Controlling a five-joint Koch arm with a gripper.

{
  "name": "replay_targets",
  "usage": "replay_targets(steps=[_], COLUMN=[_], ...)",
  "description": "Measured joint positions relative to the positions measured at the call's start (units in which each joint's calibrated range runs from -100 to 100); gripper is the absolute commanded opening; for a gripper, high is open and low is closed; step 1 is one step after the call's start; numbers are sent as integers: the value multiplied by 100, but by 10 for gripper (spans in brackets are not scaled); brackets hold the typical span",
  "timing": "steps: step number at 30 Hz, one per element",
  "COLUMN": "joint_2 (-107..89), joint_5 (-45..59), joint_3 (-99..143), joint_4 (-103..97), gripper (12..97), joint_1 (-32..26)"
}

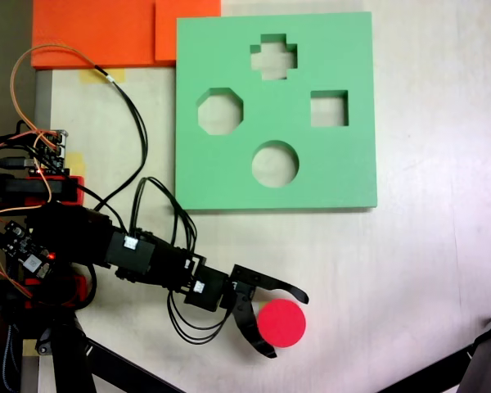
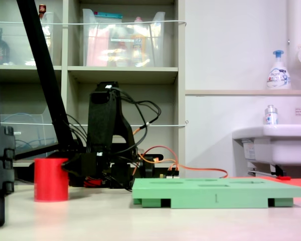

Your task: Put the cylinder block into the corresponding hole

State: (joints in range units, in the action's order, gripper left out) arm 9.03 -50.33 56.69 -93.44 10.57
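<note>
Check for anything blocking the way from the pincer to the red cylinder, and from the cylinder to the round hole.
Nothing visible blocks either. The open pincer already straddles the red cylinder, and only bare table lies between it and the round hole in the green board.

Two orange foam sheets (image 1: 98, 33) lie overlapping at the far edge of the pale table (image 1: 425, 270). Behind, a shelf unit (image 2: 125, 74) holds clear plastic bins (image 2: 123, 37) (contents too blurred to tell). A white sink (image 2: 273, 143) stands at the wall, a pump bottle (image 2: 278, 70) above it.
</note>
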Motion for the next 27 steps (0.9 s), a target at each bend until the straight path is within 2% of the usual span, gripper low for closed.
replay_targets(steps=[4, 9, 16, 18, 20, 27], joint_2=[0, 0, -164, -356, -657, -2750], joint_5=[0, 0, 0, -5, -5, -5], joint_3=[0, 20, 225, 314, 529, 1058], joint_4=[0, 0, 0, 0, 0, 529], gripper=[464, 384, 383, 327, 277, 277], joint_1=[-20, -44, -49, -54, -59, -137])
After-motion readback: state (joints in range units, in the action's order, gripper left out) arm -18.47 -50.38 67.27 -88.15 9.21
